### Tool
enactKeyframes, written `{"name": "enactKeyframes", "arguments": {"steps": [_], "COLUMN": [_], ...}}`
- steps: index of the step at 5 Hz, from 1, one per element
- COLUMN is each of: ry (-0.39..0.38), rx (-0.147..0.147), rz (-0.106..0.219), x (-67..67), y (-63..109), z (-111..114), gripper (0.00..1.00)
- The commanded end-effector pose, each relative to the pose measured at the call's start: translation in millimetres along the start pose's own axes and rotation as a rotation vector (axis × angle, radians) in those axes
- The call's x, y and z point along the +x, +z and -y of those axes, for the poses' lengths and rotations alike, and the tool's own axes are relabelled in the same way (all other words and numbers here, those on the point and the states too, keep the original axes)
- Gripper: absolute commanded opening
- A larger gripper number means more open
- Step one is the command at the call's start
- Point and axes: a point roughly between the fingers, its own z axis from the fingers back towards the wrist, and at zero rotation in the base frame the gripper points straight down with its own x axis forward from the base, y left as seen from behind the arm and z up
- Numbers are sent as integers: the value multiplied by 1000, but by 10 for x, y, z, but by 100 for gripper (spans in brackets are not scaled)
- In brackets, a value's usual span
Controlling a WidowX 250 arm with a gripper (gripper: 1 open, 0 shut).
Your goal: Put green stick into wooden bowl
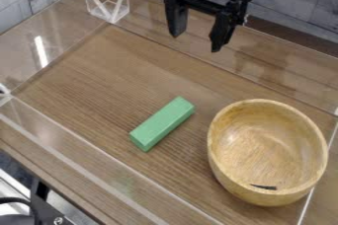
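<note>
My one claw, a black two-fingered gripper, hangs at about twelve o'clock in the view, pointing down over the far part of the table. Its jaws are spread wide apart and nothing sits between them; I am grasping nothing. The fingers end above the surface, well apart from both task things.

I count one green stick, a small flat rectangular block of matte bright green. It lies flat on the brown wood-grain tabletop close to the centre of the view, its long side running diagonally from about seven o'clock up to one o'clock. It is untouched by me and lies outside the bowl.

I count one wooden bowl, round, shallow, of light wood with visible grain and a thick rim, sitting at about four o'clock from the centre. A small dark mark shows inside it near the near rim. The bowl holds nothing else. The green stick lies just beside it, at the bowl's nine o'clock, with a narrow strip of table between them.

Clear plastic walls fence the table; I can make out edges at the left, the near side and the right. One clear V-shaped bracket stands at eleven o'clock in the far corner.
</note>
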Motion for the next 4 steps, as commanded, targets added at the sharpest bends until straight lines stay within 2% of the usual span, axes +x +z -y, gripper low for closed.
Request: {"name": "enactKeyframes", "arguments": {"steps": [1,2,3,4], "ry": [-46,-139,-274,-298], "rx": [-1,-17,-16,19], "rz": [-89,-157,-163,-109], "x": [-160,-391,-556,-568], "y": [-282,-548,-719,-782], "z": [-15,-16,-64,-99], "gripper": [100,100,100,100]}}
